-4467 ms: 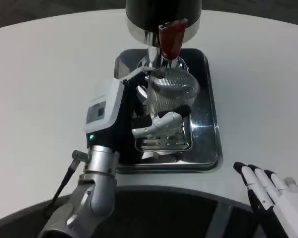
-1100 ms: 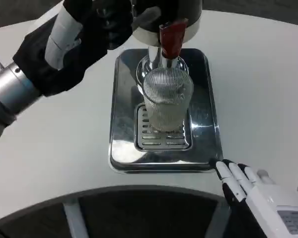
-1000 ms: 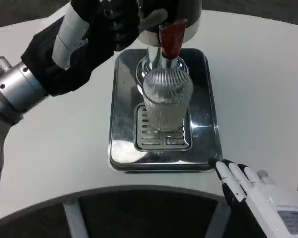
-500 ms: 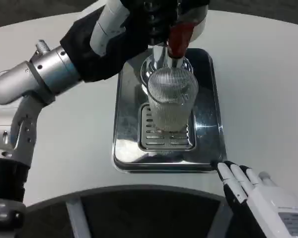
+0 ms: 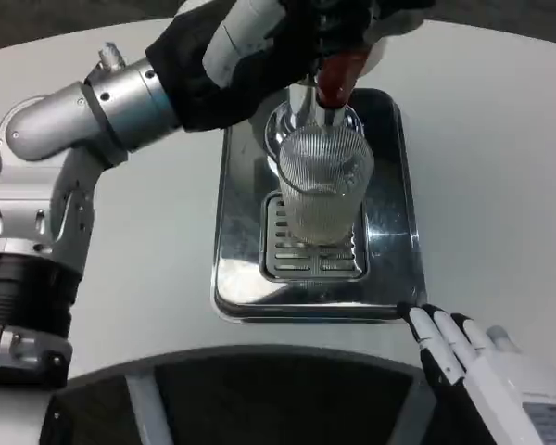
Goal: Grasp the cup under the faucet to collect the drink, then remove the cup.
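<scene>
Cup (image 5: 322,185) stood free on the tray (image 5: 241,250) grate, under the red tap (image 5: 338,74). The left hand (image 5: 301,28), which gripped it seconds earlier, had risen to the tap, its grasp hidden, so filling seemed near. The right hand (image 5: 463,348) rested released beside the tray.
</scene>
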